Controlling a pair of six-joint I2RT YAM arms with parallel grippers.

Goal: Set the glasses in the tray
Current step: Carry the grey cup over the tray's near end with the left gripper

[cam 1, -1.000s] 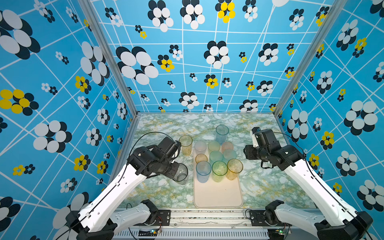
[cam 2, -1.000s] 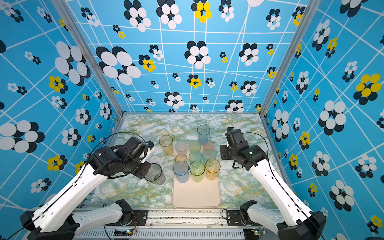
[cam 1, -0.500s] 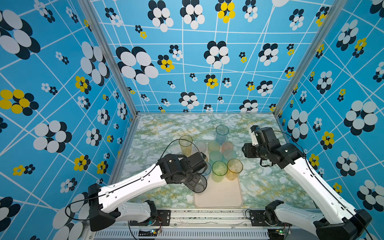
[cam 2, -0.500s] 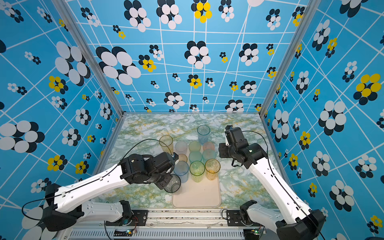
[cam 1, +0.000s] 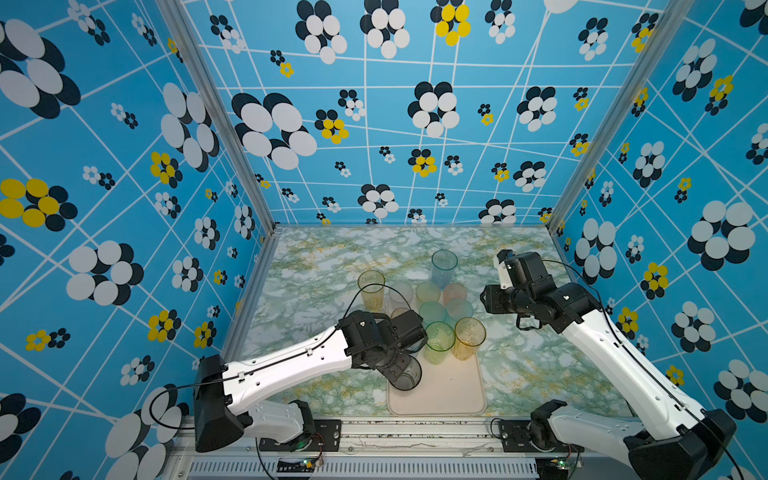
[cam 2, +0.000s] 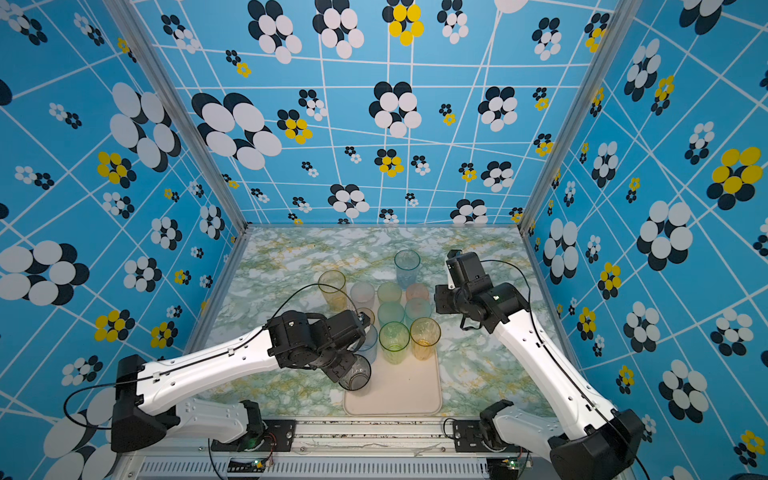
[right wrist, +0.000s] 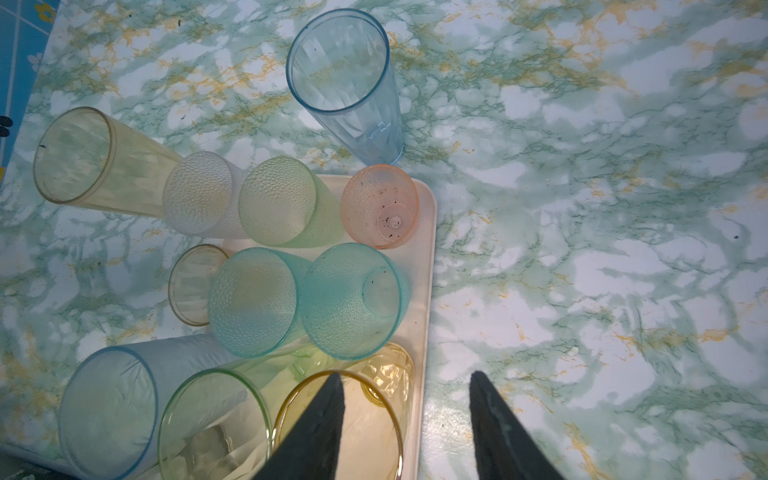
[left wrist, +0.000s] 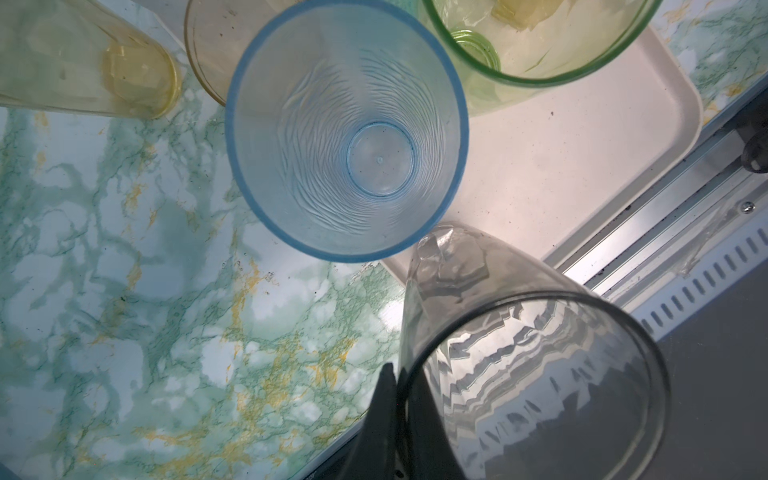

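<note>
Jaws of left gripper (left wrist: pixel 397 376): closed tight on the wall of a smoky grey glass (cam 1: pixel 405 375), which is clear, faceted and tilted, its base over the near left corner of the tray (cam 1: pixel 453 395). Contact there cannot be judged, and its mouth is cut off in the left wrist view. Frosted blue glass (left wrist: pixel 347 133): rippled inside, upright at the tray's left edge, mostly hidden behind the left arm (cam 1: pixel 291 365) in both top views. Tray: cream, smooth, low-rimmed, round-cornered, on the marbled counter (cam 1: pixel 316 291). Dimpled teal glass (right wrist: pixel 353 299) and pink glass (right wrist: pixel 380 205): on its far half. Jaws of right gripper (right wrist: pixel 405 376): partly open, empty, above the tray's right edge.
</note>
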